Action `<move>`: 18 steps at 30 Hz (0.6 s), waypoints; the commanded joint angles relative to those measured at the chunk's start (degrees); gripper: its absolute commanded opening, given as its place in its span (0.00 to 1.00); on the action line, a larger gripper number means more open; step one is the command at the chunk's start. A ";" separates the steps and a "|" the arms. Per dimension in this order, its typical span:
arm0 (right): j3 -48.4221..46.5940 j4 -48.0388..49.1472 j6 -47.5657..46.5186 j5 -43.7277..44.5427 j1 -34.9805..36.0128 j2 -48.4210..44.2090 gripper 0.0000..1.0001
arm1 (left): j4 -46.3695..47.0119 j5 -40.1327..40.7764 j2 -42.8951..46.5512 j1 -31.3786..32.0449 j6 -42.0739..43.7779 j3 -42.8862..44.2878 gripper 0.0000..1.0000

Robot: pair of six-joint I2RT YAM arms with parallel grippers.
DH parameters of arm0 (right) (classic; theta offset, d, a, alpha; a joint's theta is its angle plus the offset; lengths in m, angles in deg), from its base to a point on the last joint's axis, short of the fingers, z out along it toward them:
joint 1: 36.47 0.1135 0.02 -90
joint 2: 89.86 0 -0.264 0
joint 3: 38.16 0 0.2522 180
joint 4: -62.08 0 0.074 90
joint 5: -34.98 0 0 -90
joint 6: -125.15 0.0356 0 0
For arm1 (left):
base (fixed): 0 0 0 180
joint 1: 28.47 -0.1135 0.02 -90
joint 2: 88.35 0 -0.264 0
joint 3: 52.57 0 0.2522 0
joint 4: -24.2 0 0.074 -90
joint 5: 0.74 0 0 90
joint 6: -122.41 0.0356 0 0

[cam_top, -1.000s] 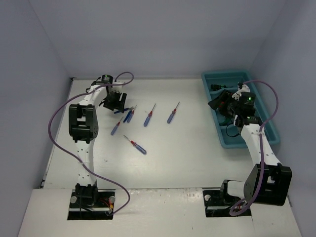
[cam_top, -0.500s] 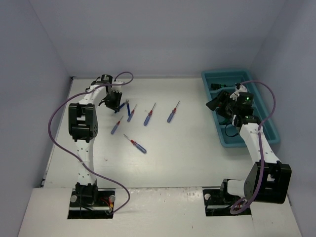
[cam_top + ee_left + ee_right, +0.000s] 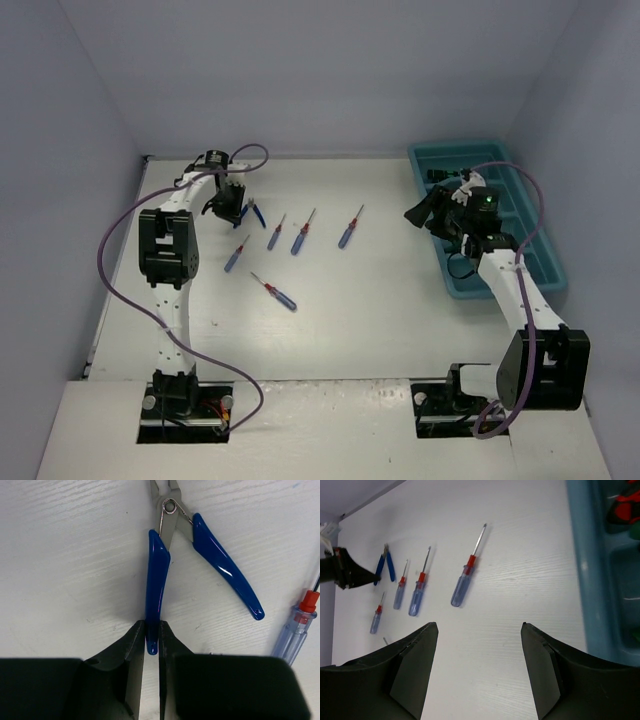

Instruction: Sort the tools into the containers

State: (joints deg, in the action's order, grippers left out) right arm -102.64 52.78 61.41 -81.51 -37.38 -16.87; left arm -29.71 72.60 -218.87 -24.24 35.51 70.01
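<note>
where the left gripper [image 3: 151, 636] meets the table [image 3: 65, 555], its jaws stand narrow, pinched on the tip of one handle of the blue pliers [image 3: 157, 580]. pliers lie flat on the white table. handles splayed apart. the second handle is free and angles toward a clear-blue screwdriver [image 3: 295, 632] just beside it. the metal head with its spring points away from the gripper, partly cut off by the frame edge.

top view: left gripper [image 3: 232, 208] sits at the far left of the table, pliers [image 3: 252, 211] at its tip. five screwdrivers lie between the two arms, all blue-handled with red collars: four in a loose row [image 3: 303, 234], one apart [image 3: 277, 293] nearer the arm bases.

right gripper [image 3: 479, 627]: jaws wide, holding nothing. it hangs over bare table just left of the tray [image 3: 580, 555], apart from every tool. from its wrist view the closest screwdriver [image 3: 466, 577] lies well ahead of the fingers.

teal tray [image 3: 470, 290] runs along the right edge of the table. dark tools lie in its far compartment [image 3: 440, 176]; a red-black item shows in the wrist view [image 3: 625, 510], kind unclear.
</note>
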 commanded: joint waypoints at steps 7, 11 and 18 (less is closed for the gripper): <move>-12.08 2.21 -8.64 5.95 19.97 4.32 0.65 | 1.56 6.32 22.26 8.27 -2.90 -6.37 0.00; -14.92 2.13 -10.62 10.60 25.94 8.12 0.63 | 1.39 10.51 27.31 14.78 -7.48 -10.30 0.00; -21.34 2.08 -10.81 15.68 33.11 14.78 0.53 | 1.56 15.40 33.42 21.43 -15.77 -14.02 0.00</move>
State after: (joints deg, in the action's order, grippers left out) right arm -119.26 52.26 51.86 -71.52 -7.13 -3.96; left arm -28.70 82.55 -189.61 -4.33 26.40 56.96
